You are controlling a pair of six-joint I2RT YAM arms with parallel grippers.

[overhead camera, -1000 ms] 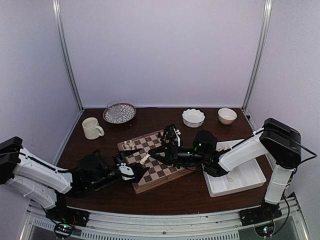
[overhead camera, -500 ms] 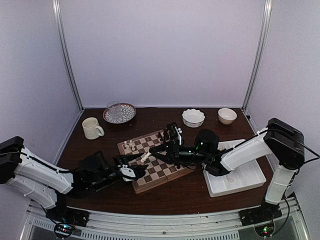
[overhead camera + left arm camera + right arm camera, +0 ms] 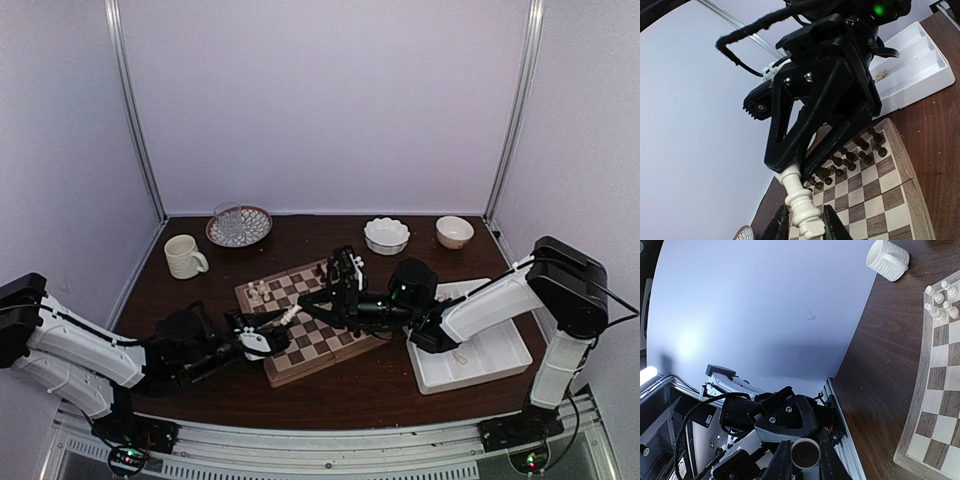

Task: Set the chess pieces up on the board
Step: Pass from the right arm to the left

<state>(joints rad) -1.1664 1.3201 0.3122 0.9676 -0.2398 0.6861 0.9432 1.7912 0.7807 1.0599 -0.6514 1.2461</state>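
A cream-white chess piece (image 3: 290, 315) hangs in the air over the board's (image 3: 310, 345) left part, held by my right gripper. My right gripper (image 3: 805, 460) is shut on its round, dark-bottomed base (image 3: 805, 453). My left gripper (image 3: 806, 225) has its fingers against the piece's other end (image 3: 805, 212), still closing on it. Several white pieces (image 3: 258, 291) stand at the board's far left corner, also in the right wrist view (image 3: 940, 302). Dark pieces (image 3: 860, 150) stand in rows along the right edge.
A cream mug (image 3: 184, 256) and a patterned plate with a glass (image 3: 238, 226) sit at the back left. Two white bowls (image 3: 386, 235) (image 3: 454, 231) stand at the back right. A white tray (image 3: 480, 355) lies right of the board.
My left gripper's jaws have narrowed from wide open toward the white piece. The right gripper, still holding that piece, stayed about where it was.
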